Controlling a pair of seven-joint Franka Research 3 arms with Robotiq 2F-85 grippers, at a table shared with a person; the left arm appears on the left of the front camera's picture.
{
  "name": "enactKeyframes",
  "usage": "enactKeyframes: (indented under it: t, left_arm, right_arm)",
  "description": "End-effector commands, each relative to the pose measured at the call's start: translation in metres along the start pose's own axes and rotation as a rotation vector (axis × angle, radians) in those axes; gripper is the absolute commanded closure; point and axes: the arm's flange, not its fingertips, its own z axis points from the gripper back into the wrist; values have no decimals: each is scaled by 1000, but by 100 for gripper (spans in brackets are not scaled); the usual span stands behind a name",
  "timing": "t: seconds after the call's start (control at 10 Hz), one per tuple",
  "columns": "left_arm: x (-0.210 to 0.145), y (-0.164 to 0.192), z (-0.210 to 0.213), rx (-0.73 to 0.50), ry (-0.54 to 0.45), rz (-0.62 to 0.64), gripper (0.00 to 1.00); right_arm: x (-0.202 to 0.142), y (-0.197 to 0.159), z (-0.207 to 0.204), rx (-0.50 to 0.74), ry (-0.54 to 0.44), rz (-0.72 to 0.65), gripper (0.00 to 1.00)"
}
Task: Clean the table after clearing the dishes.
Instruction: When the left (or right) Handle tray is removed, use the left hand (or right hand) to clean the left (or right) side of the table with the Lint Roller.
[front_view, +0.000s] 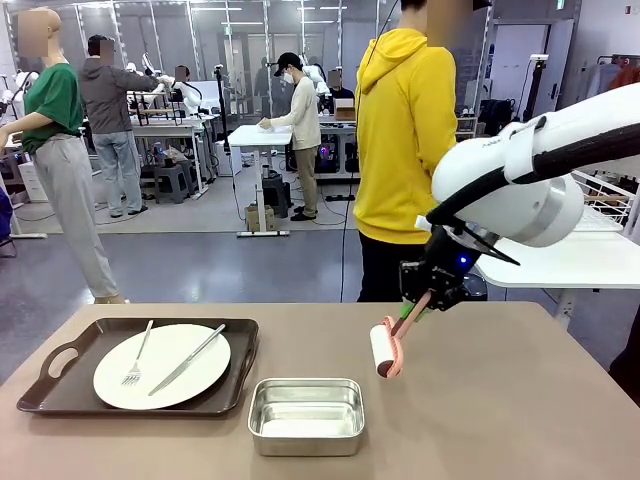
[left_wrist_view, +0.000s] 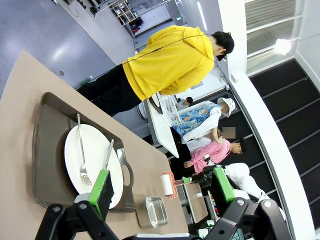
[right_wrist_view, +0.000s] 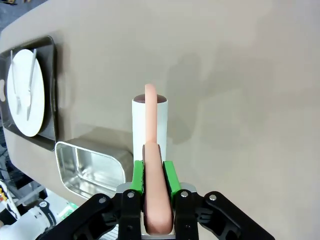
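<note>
On the left of the beige table (front_view: 500, 420) a dark brown tray (front_view: 60, 390) carries a white plate (front_view: 162, 366) with a fork (front_view: 137, 362) and a knife (front_view: 188, 358). My right gripper (front_view: 418, 305) is shut on the pink handle of a white lint roller (front_view: 382, 350), held low over the table's middle right. In the right wrist view the gripper (right_wrist_view: 153, 175) clamps the handle and the roller (right_wrist_view: 140, 125) points away; whether it touches the top I cannot tell. My left gripper (left_wrist_view: 161, 172) is open and empty, held up high and pointing level.
A small steel pan (front_view: 306, 415) stands empty near the front edge, between tray and roller. A person in a yellow hoodie (front_view: 405, 130) stands at the far side. A white table (front_view: 570, 260) is behind my right arm.
</note>
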Motion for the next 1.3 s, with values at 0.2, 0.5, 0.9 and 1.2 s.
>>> enactKeyframes:
  t: [0.2, 0.5, 0.9, 1.2]
  left_arm:
    - [1, -3, 2, -18, -10, -7, 0]
    - [1, -3, 2, -18, -10, -7, 0]
    - [1, -3, 2, -18, -10, -7, 0]
    - [1, -3, 2, -18, -10, -7, 0]
  right_arm:
    - [-15, -42, -23, 97, 16, -32, 79]
    - [-8, -63, -39, 83, 1, -45, 79]
    - [-17, -122, -40, -64, -57, -76, 79]
    - [-22, -166, -25, -251, -69, -91, 79]
